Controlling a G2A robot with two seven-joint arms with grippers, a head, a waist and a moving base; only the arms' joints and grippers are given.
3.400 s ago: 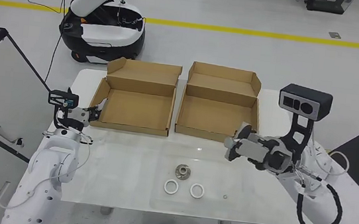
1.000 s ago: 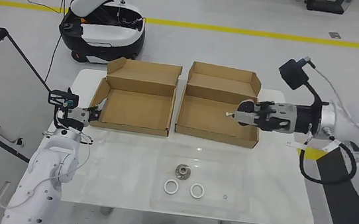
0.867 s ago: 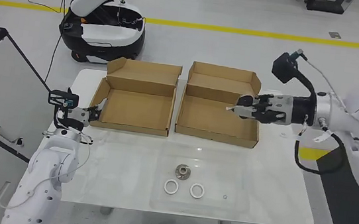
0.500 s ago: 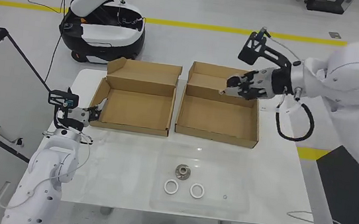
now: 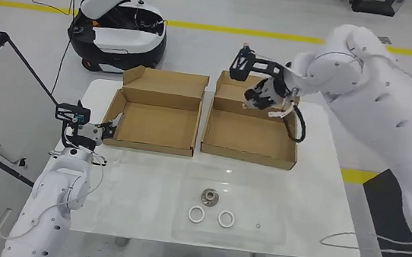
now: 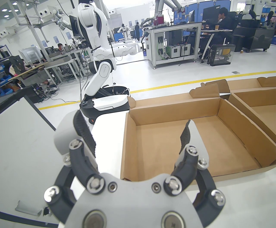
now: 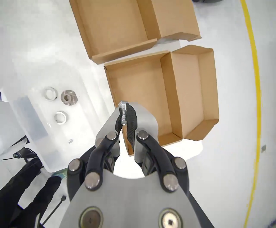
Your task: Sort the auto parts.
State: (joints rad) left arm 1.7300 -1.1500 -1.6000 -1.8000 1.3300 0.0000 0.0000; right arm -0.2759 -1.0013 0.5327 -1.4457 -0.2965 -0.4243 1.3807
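Right gripper [image 7: 125, 111]: fingers pinch a bolt [image 7: 123, 109], held above the right box [image 5: 249, 137]. Left gripper [image 6: 133, 128]: fingers spread, at the table's [image 5: 311, 209] left edge, just beside the left box [image 5: 153, 126]. Two rings [image 5: 196, 215] and a flanged hub [image 5: 208, 198] sit near the front edge.

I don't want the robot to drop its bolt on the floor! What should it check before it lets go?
1. Grip on the bolt: ok. The right end effector is shut on it.
2. Bolt above the floor of the right box: ok. It hangs near the far wall.
3. Right box open: ok. Its lid is folded back.
4. The left end effector out of the way: ok. It is open, beside the left box.
5. Everything sorted: not ok. Two white rings and a metal hub lie on the table.
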